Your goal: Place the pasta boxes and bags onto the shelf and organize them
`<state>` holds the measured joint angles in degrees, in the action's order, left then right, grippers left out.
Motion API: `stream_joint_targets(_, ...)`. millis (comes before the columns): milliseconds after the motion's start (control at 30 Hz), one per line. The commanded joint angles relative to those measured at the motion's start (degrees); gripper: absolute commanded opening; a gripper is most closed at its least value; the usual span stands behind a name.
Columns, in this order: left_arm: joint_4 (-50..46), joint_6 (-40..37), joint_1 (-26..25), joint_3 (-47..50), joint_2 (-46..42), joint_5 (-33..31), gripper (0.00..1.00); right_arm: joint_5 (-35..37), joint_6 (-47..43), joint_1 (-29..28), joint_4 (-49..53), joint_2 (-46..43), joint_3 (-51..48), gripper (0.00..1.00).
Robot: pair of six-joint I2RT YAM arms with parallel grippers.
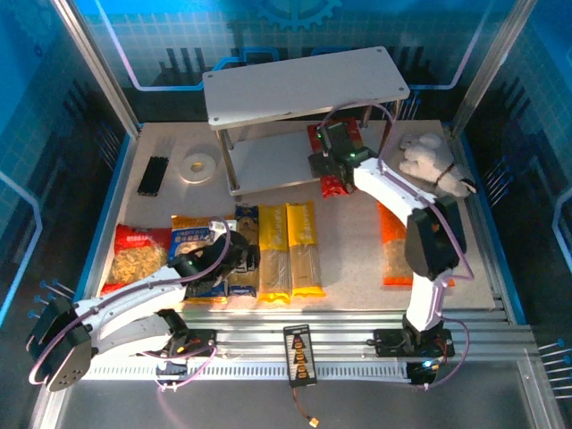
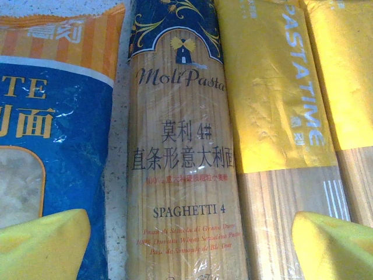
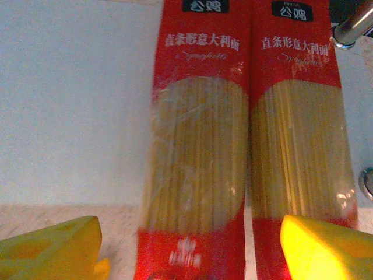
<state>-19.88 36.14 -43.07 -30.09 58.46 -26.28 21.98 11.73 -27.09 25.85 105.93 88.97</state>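
L gripper [image 2: 186,248] wide open, empty, over dark blue spaghetti pack [image 2: 180,146] mid-frame; R gripper [image 3: 189,248] open, empty, over red spaghetti packs [image 3: 198,163].

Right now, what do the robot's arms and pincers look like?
Both the left arm and right arm have white shells with black joints, and thin purple cables loop along them. The left pincer and right pincer have yellow fingertips.

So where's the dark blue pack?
In the top view the dark blue pack lies left, between the blue bag and a yellow pack, under the left gripper.
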Motion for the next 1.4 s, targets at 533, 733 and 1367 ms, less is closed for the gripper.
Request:
stream_joint_targets(533,2.8,2.3,0.2,-1.2,12.3,2.7,0.92,-10.1,13.9,-12.5,5.1,-29.3,-31.3,0.81)
stream_joint_targets(733,2.3,3.0,0.7,-1.7,15.6,4.1,0.92,-8.5,14.0,-12.4,5.7,-32.6,-32.5,0.82)
stream_joint_targets(1367,7.5,2.9,1.4,-3.9,26.9,10.2,0.80,-7.7,13.3,-11.2,6.5,-36.0,-34.2,0.83)
